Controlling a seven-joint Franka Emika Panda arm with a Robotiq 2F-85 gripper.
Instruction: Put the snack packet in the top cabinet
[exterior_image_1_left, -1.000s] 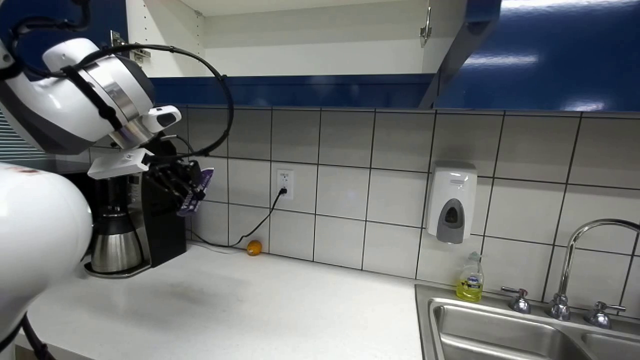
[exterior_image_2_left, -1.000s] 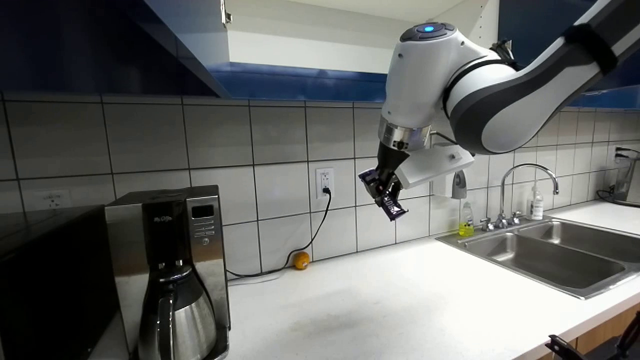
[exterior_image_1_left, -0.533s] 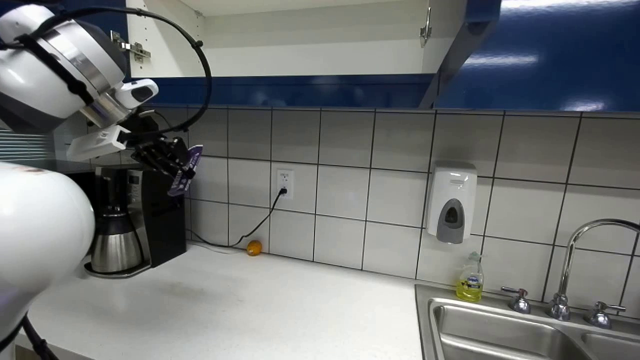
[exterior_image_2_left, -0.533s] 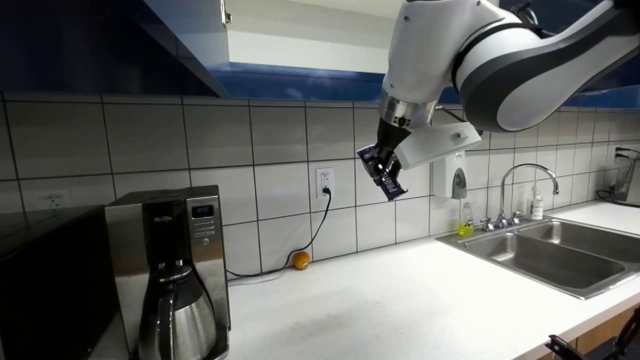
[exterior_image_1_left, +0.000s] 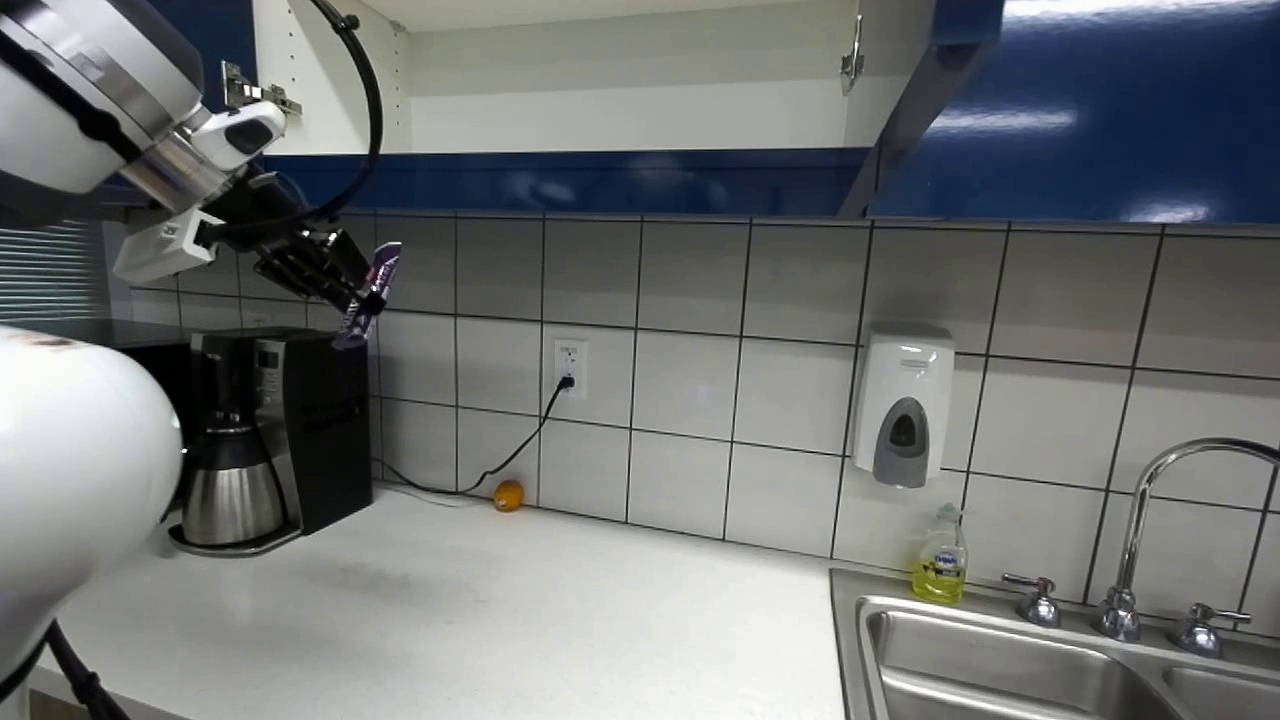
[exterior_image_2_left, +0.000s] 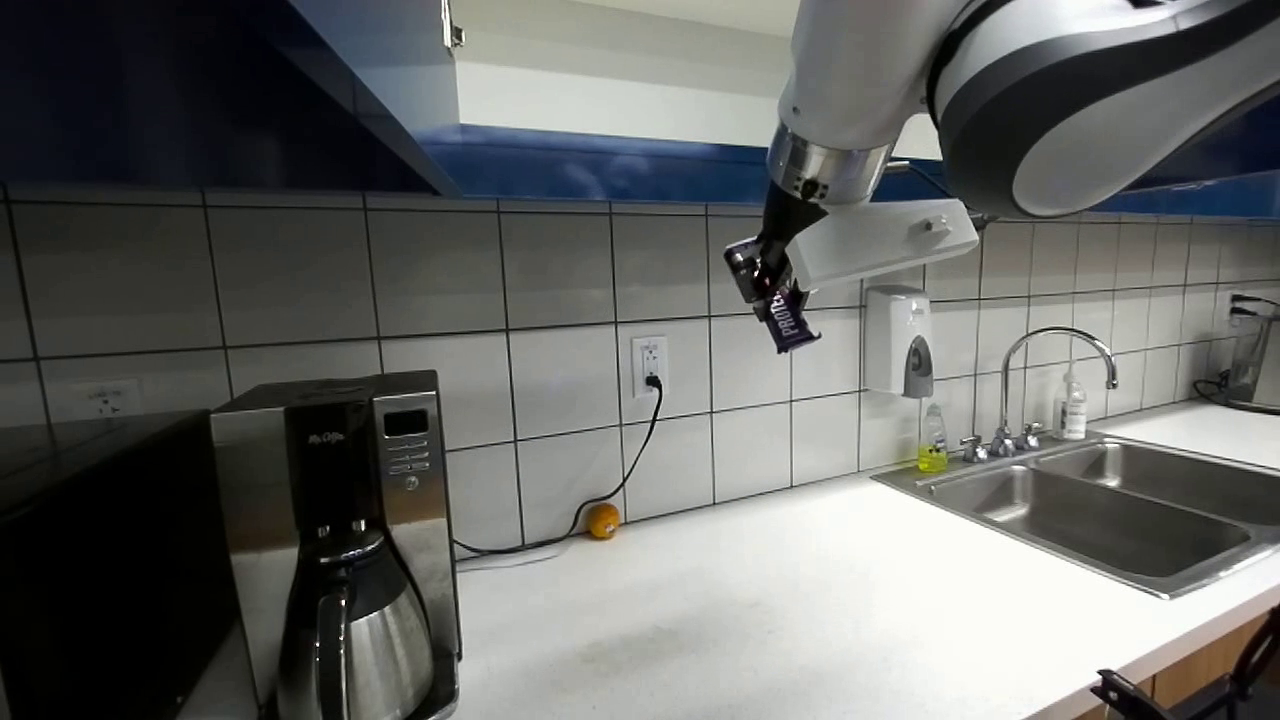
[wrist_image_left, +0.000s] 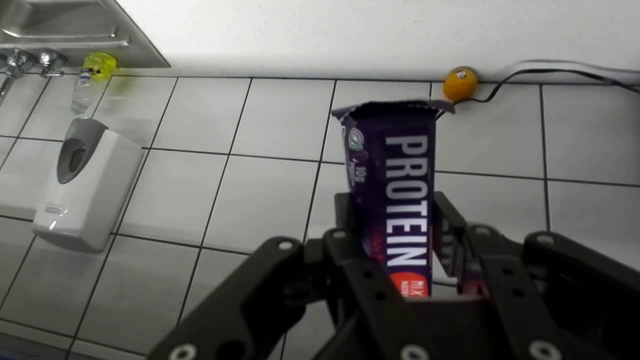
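The snack packet is a dark purple wrapper with "PROTEIN" on it, in the wrist view (wrist_image_left: 400, 165). My gripper (wrist_image_left: 392, 215) is shut on it, with one finger on each side. In both exterior views the packet (exterior_image_1_left: 357, 325) (exterior_image_2_left: 790, 325) is held tilted in the gripper (exterior_image_1_left: 368, 288) (exterior_image_2_left: 768, 278), well above the counter and in front of the tiled wall. The packet's lower end is hidden behind the gripper in the wrist view. The top cabinet (exterior_image_1_left: 570, 182) (exterior_image_2_left: 610, 165) stands open above, its white inside showing. The gripper is below the cabinet's bottom edge.
The cabinet's raised blue door (exterior_image_1_left: 1080, 110) is at the right in an exterior view. A coffee maker (exterior_image_1_left: 330, 430) stands at the left below the gripper. An orange (exterior_image_1_left: 508, 496), a soap dispenser (exterior_image_1_left: 905, 400), a dish soap bottle (exterior_image_1_left: 940, 560) and a sink (exterior_image_1_left: 850, 640) are along the wall.
My gripper has risen steadily with the packet in it, from lower over the counter toward the cabinet's bottom edge. In an exterior view it has also shifted slightly left. The grip is unchanged.
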